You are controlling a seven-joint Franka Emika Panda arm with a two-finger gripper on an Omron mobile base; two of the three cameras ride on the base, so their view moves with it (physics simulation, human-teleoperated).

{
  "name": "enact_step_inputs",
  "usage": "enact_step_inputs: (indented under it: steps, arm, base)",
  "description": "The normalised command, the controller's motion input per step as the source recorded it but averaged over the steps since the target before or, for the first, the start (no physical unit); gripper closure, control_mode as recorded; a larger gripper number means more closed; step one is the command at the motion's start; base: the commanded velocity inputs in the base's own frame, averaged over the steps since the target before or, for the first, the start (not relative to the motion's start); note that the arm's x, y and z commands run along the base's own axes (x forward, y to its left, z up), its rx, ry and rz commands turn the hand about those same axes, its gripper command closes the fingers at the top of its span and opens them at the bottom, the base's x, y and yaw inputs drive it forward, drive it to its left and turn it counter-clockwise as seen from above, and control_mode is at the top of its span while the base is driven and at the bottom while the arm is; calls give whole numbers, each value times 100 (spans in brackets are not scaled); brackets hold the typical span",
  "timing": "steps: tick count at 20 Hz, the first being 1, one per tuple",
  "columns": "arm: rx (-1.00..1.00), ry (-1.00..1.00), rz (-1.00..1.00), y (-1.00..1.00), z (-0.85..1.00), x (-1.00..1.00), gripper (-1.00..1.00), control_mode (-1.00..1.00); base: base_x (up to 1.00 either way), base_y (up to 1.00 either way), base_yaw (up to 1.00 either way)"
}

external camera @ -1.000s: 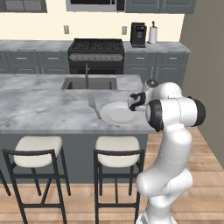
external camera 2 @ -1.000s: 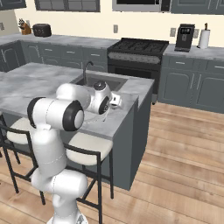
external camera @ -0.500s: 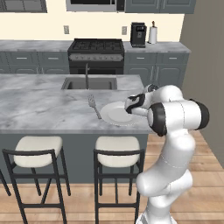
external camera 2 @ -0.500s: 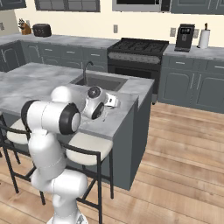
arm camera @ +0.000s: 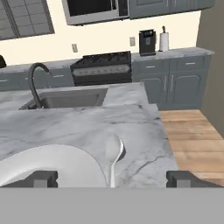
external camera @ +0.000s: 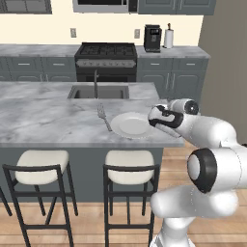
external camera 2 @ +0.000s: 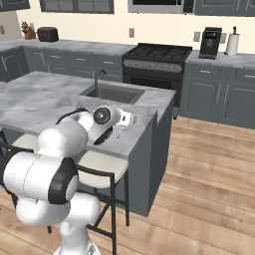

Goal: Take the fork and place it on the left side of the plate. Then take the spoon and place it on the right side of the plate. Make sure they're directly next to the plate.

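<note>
The white plate [external camera: 129, 125] lies on the grey marble island. The grey fork [external camera: 103, 116] rests right beside its left rim, tines pointing away from me. In the hand view the pale spoon [arm camera: 114, 153] lies flat on the counter just right of the plate [arm camera: 48, 165], bowl pointing away and handle toward the camera. My gripper [arm camera: 113, 178] is open and low over the counter, its fingertips [arm camera: 42, 178] wide apart on either side of the spoon's handle, holding nothing. From the left base view the gripper [external camera: 155, 120] sits at the plate's right rim and hides the spoon.
A sink [external camera: 99, 91] with a dark faucet [arm camera: 37, 81] is set into the island behind the plate. The island's right edge [arm camera: 168, 144] drops to wood floor close beside the spoon. Two stools [external camera: 128, 160] stand under the near edge. A stove [external camera: 106, 58] lines the back wall.
The jaws have opened wide. The hand has stayed at the plate's right rim while the arm's elbow swung well down.
</note>
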Motion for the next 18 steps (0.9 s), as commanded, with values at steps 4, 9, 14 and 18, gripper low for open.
enact_step_inputs:
  steps: [4,9,14,18]
  arm:
    - [4,15,-3,-52,100,-100,-100,-100]
    - [15,43,-8,-67,100,-100,-100,-100]
    - [6,71,-4,-36,81,-100,-100,-100]
    - [-4,68,9,1,81,-72,-100,-100]
  base:
    - [0,0,0]
    - [0,0,0]
    - [0,0,0]
    - [0,0,0]
